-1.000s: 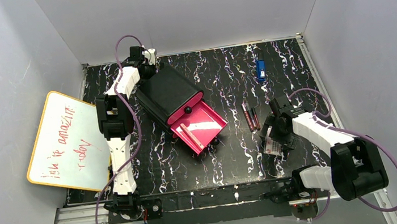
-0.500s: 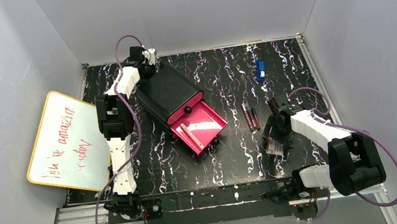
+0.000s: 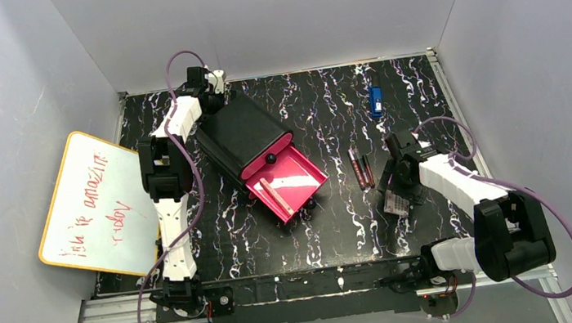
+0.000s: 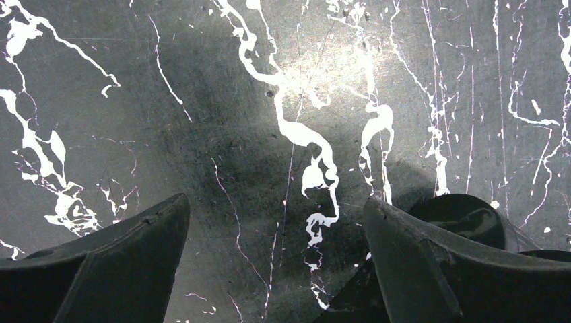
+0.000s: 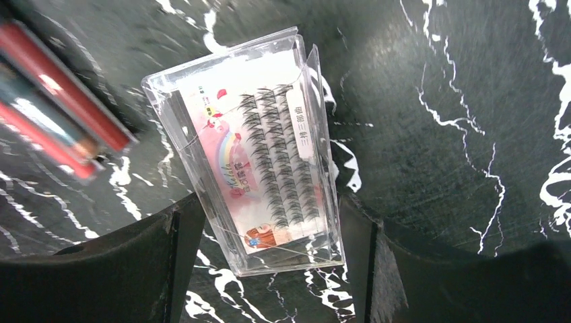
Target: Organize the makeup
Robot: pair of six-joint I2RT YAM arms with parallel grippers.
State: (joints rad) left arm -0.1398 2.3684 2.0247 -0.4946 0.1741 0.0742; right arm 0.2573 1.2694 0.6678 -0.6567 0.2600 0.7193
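Observation:
My right gripper (image 3: 396,193) is shut on the flat pale dotted palette (image 3: 395,202), a clear case of lashes, held by its long sides low over the table. In the right wrist view the palette (image 5: 259,145) sits between my fingers (image 5: 161,256). Two dark-red sticks (image 3: 361,169) lie just left of it, and they also show in the right wrist view (image 5: 60,101). A pink stick (image 3: 272,194) lies in the open pink drawer (image 3: 301,178). My left gripper (image 3: 215,84) is open and empty behind the black box (image 3: 242,134), over bare table (image 4: 276,202). The peach disc and the black compact are out of view.
A small blue rectangular object (image 3: 376,101) lies at the back right. A whiteboard (image 3: 95,205) leans off the table's left edge. The black box stands at an angle with its drawer pulled out toward the middle.
My right gripper has moved a little away from the near edge with the palette in it, closer to the dark-red sticks. The left arm has not moved.

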